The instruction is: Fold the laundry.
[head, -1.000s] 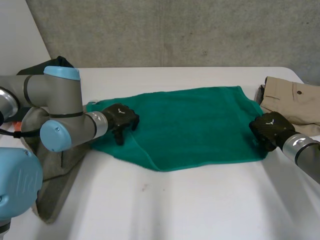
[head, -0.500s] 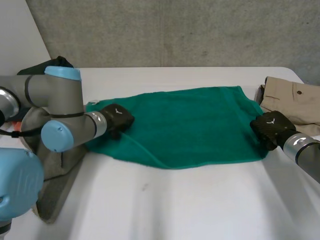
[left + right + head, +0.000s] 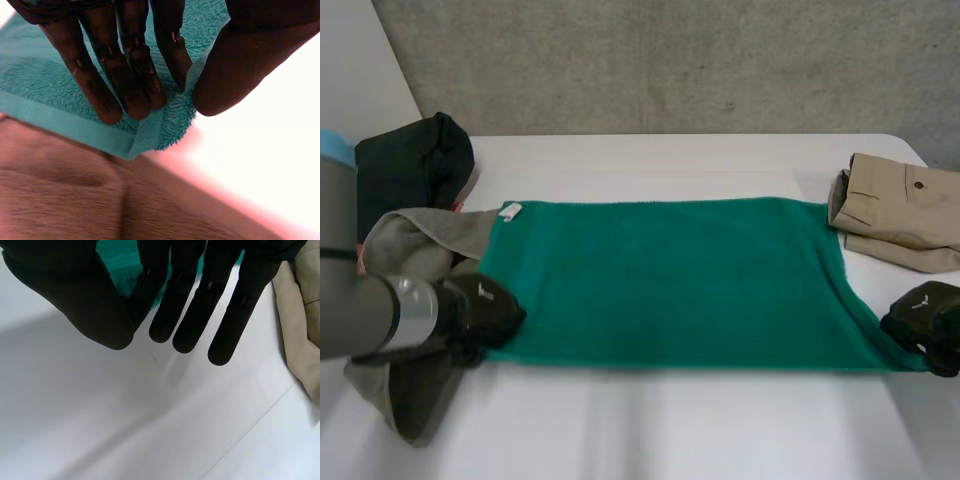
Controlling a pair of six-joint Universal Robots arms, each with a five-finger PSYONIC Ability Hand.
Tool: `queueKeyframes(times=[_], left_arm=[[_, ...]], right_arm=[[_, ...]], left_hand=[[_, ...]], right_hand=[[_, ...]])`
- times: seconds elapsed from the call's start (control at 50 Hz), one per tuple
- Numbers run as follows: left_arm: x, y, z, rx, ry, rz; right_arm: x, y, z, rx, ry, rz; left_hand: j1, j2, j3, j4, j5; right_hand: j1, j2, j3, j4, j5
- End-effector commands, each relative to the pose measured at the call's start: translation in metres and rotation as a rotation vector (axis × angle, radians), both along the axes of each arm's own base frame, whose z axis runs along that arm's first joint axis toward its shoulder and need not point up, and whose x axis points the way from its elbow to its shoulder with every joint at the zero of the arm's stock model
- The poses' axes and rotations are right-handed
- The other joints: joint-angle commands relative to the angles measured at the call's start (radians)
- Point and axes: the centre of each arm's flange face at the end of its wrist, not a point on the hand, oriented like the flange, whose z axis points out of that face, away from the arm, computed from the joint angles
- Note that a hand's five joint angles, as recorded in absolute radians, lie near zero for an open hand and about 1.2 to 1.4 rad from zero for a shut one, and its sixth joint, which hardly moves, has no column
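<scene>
Head view, far left: a dark garment and a grey garment lie heaped at the left end of the white table. The towel's left end lies over the grey one.
Left hand: at the towel's near-left corner. In the left wrist view its fingers and thumb pinch that corner, with grey cloth just past the fingertips.
Green towel: spread flat across the middle of the table. Its long axis runs from one hand to the other, and a white tag sits at its far-left corner.
Right hand: at the towel's near-right corner. In the right wrist view the thumb closes against straight fingers on a bit of green cloth.
Far right: khaki trousers, folded, just beside the towel's far-right corner.
Relation that counts: both pinched corners are on the near long edge, and the far long edge lies straight ahead of both hands. Each hand is nearer its own end, so a fold of near edge onto far edge would probably need both to travel evenly.
</scene>
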Motion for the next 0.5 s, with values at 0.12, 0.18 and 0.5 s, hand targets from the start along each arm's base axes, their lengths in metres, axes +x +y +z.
queueKeyframes(times=[0.12, 0.18, 0.5], left_arm=[[-0.007, -0.019, 0.0, -0.07, 0.109, 0.07], [-0.011, -0.043, 0.01, -0.151, 0.16, 0.122], [-0.06, -0.147, 0.009, -0.386, 0.313, 0.284]], right_arm=[[0.025, -0.012, 0.009, -0.146, -0.14, 0.015], [0.031, -0.031, 0.017, -0.238, -0.222, -0.027], [0.068, -0.142, 0.014, -0.603, -0.419, -0.209]], left_hand=[[0.235, 0.204, 0.208, 0.199, 0.232], [0.235, 0.204, 0.208, 0.199, 0.232], [0.235, 0.204, 0.208, 0.199, 0.232]], right_hand=[[0.252, 0.22, 0.212, 0.201, 0.22], [0.252, 0.22, 0.212, 0.201, 0.22], [0.252, 0.22, 0.212, 0.201, 0.22]])
